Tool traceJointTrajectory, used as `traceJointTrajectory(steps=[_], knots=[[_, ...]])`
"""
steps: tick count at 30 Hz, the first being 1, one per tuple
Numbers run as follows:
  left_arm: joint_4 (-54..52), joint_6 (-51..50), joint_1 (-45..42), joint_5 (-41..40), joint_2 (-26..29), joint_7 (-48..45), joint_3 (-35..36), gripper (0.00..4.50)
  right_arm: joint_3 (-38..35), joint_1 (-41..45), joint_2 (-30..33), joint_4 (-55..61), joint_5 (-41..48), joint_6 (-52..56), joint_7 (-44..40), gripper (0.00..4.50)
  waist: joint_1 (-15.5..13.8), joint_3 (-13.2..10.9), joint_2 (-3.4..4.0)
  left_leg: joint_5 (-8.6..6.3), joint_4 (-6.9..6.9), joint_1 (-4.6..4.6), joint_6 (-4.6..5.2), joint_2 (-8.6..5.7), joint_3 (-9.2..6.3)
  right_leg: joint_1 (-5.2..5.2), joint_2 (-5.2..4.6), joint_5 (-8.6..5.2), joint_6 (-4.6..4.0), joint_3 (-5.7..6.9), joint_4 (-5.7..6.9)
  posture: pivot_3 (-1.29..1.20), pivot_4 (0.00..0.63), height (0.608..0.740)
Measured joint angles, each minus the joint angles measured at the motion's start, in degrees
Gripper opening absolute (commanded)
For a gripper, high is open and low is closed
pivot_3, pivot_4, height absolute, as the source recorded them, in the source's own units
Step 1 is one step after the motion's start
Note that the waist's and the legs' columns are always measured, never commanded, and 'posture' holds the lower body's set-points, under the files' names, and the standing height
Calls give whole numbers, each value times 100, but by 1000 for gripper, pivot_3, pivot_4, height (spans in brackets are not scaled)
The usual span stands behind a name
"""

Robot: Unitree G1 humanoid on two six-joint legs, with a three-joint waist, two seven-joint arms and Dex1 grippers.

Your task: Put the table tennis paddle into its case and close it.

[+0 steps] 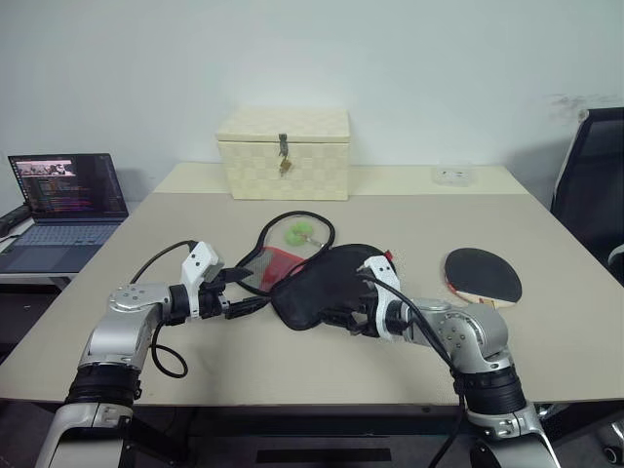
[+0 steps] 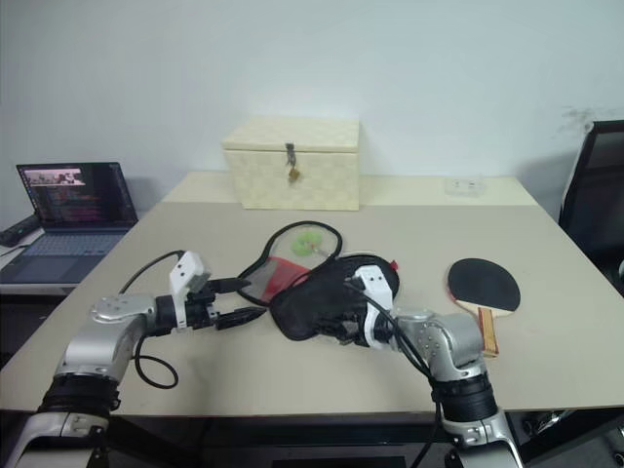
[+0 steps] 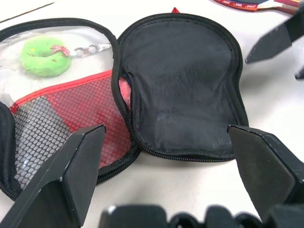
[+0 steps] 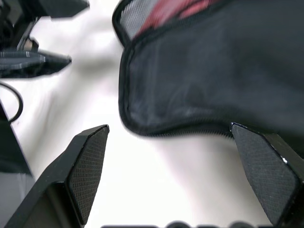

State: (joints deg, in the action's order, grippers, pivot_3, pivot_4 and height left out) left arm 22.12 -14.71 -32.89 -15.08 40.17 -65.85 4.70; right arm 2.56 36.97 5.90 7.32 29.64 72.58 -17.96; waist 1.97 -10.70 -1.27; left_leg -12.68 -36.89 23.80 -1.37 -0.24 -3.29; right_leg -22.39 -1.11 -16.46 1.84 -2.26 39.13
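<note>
The case lies unzipped and spread flat mid-table: a black lined half (image 1: 327, 283) and, to its left, a half with a red panel under black mesh (image 3: 71, 123) and a green ring (image 1: 299, 232) behind clear plastic. The table tennis paddle (image 1: 483, 275) rests black face up to the right of the case, apart from it, handle toward the table's front. My left gripper (image 1: 252, 291) is open just left of the case, aimed at its near edge. At the black half's near rim, my right gripper (image 4: 169, 129) is open, one finger (image 4: 88, 166) over bare table; nothing is held.
A cream woven box with a metal latch (image 1: 284, 153) stands at the back centre. An open laptop (image 1: 66, 200) sits on a side desk at the left, and a black chair (image 1: 595, 185) at the right. A small clear item (image 1: 452, 175) lies at the back right.
</note>
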Motion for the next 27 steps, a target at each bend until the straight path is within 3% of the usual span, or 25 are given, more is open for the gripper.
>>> traceJointTrajectory(steps=[12,27], knots=[[21,43,-53,8,0,-11,-37,4468,531,-152,-414,-403,-379,-326,200,4500,6,0,0,0,0,0,0,-2,-1,0,0,0,0,1,0,0,150,740],[52,147,-58,35,2,-9,-52,4468,286,338,-1175,-1581,-954,-1292,792,4500,34,0,0,0,1,-3,0,0,-1,0,0,1,0,0,4,0,150,740]])
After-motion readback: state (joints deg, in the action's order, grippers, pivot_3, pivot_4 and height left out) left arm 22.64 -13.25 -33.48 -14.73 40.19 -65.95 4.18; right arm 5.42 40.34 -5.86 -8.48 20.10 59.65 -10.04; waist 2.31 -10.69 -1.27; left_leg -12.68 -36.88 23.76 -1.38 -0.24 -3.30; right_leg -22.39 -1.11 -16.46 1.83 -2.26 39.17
